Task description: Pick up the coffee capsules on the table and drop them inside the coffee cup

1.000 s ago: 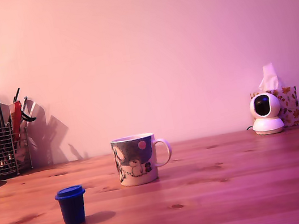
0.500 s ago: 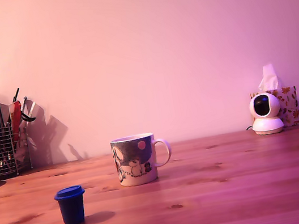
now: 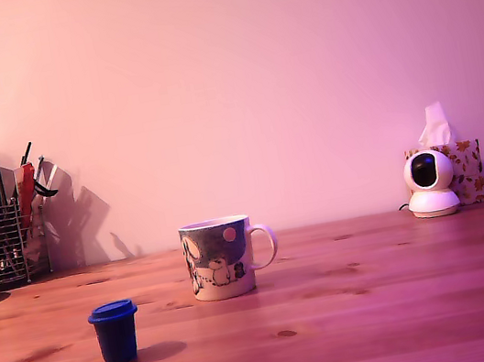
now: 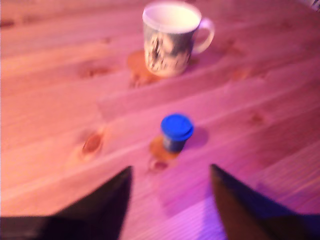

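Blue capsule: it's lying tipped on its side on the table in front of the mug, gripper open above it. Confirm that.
Not quite. The blue capsule stands on its narrow end with its wide rim up, not on its side; the exterior view shows this. The rest holds: it sits on the table in front of the mug, and the wrist view shows the gripper open.

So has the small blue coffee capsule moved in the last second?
No. The blue capsule stands at the same spot against the white printed mug in the exterior view.
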Available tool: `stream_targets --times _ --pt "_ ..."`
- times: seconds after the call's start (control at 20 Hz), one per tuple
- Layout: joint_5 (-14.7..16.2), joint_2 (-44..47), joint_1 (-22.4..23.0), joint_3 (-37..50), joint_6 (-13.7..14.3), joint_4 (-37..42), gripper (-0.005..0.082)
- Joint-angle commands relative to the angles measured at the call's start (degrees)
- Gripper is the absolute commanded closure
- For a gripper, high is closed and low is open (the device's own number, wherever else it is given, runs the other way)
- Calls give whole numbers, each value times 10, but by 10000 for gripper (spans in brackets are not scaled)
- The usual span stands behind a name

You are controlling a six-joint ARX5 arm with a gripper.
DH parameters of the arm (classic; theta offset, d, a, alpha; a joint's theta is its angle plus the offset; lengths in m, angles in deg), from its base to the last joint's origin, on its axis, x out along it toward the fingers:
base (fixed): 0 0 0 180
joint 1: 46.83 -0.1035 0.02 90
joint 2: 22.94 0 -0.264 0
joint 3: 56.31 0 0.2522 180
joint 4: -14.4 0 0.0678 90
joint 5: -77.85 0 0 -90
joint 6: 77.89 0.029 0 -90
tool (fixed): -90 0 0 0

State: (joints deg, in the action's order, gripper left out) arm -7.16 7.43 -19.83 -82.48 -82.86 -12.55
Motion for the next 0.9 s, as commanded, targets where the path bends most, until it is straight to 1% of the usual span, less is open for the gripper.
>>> stream_targets --times 0.0,0.05,0.1,0.25,0.35,0.4,0.45,0.5,0.55,0.65,0.7,0.75,0.8,0.85 --pt "1 27 6 10 25 20 269" --pt "1 42 10 10 27 29 269" --pt "1 57 14 9 42 35 269" --pt "1 104 21 4 74 51 269" --pt "1 131 22 -2 144 65 269" --pt "1 142 22 -2 144 78 269" --pt "1 154 22 -2 164 87 269" --pt "1 166 22 -2 177 94 269" --pt "1 179 22 -2 177 106 269" --pt "22 203 22 -2 190 144 269" --pt "29 215 22 -2 206 159 269" --pt "29 227 21 -2 211 174 269" --pt "27 238 21 -2 211 186 269" --pt "26 251 19 -2 203 199 268"
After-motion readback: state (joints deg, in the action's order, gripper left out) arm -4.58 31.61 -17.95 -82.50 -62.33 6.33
